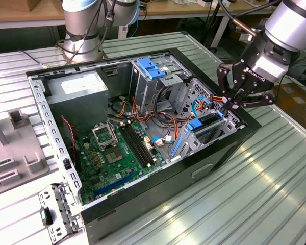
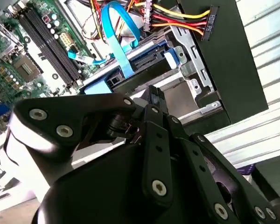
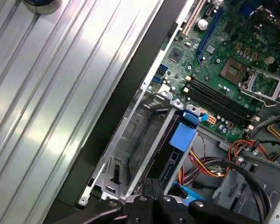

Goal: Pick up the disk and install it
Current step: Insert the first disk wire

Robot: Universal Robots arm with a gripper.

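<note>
The disk (image 1: 208, 127) sits on edge in the metal drive cage at the corner of the open computer case on the exterior view's right, a blue rail along its side. In both wrist views its dark body (image 2: 144, 63) (image 3: 170, 161) lies between the cage walls, with a blue tab (image 3: 183, 136) at one end. My gripper (image 1: 233, 103) hangs just above the cage's outer end with its fingers closed together and nothing visible between them. The closed fingertips (image 2: 156, 93) (image 3: 152, 183) point down at the end of the disk; I cannot tell whether they touch it.
The case (image 1: 229, 153) lies open on a ribbed metal table (image 1: 255, 199). Inside are a grey power-supply box (image 1: 76, 94), a motherboard (image 1: 112, 153), a cage with a light-blue latch (image 1: 152, 68) and loose cables (image 1: 168, 127). A blue flat cable (image 2: 116, 32) loops near the disk. Another arm's base (image 1: 84, 30) stands behind.
</note>
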